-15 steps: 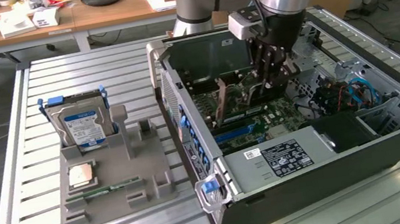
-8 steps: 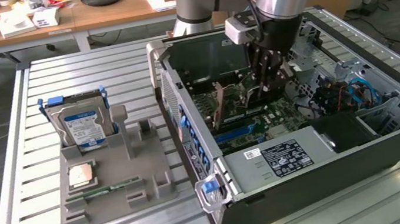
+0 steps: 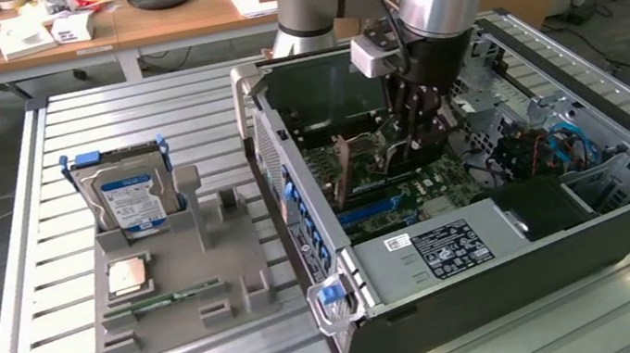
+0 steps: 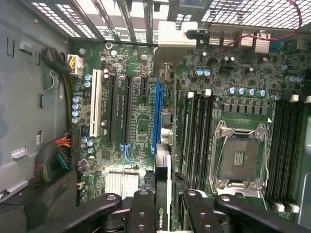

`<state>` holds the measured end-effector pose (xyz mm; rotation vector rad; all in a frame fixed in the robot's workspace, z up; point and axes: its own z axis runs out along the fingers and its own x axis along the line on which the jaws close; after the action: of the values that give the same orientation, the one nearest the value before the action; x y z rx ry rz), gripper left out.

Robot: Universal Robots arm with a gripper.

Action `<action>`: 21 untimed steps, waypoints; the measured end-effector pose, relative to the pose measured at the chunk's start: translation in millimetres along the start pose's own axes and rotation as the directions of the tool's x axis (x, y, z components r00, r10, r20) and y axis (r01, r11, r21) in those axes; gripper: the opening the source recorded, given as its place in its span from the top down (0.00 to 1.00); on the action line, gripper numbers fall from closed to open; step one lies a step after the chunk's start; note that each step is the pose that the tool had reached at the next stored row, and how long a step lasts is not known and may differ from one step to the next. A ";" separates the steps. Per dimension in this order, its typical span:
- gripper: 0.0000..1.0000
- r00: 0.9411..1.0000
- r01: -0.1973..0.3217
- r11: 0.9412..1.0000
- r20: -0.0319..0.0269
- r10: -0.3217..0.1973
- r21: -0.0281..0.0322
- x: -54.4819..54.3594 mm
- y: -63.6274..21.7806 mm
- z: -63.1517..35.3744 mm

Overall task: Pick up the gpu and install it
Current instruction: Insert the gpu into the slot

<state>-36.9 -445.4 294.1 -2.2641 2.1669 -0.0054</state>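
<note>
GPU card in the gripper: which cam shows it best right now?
Exterior view: the thin flat brownish gpu card shows its broad face, upright inside the open grey computer case. Wrist view has it edge-on, a dark strip between the black fingers.

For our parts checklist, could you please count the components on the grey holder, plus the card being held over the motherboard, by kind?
Hard drive: 1
CPU: 1
RAM stick: 1
GPU: 1
Total: 4
</note>
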 end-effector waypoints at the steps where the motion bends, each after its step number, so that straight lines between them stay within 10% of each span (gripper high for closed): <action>1: 0.74 1.000 0.000 1.000 -0.001 0.000 0.000 0.0 0.4 0.4; 21: 0.74 1.000 0.000 1.000 -0.011 0.000 0.000 0.8 13.6 12.6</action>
<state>-50.3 -446.7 281.4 -2.2691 2.1725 -0.0170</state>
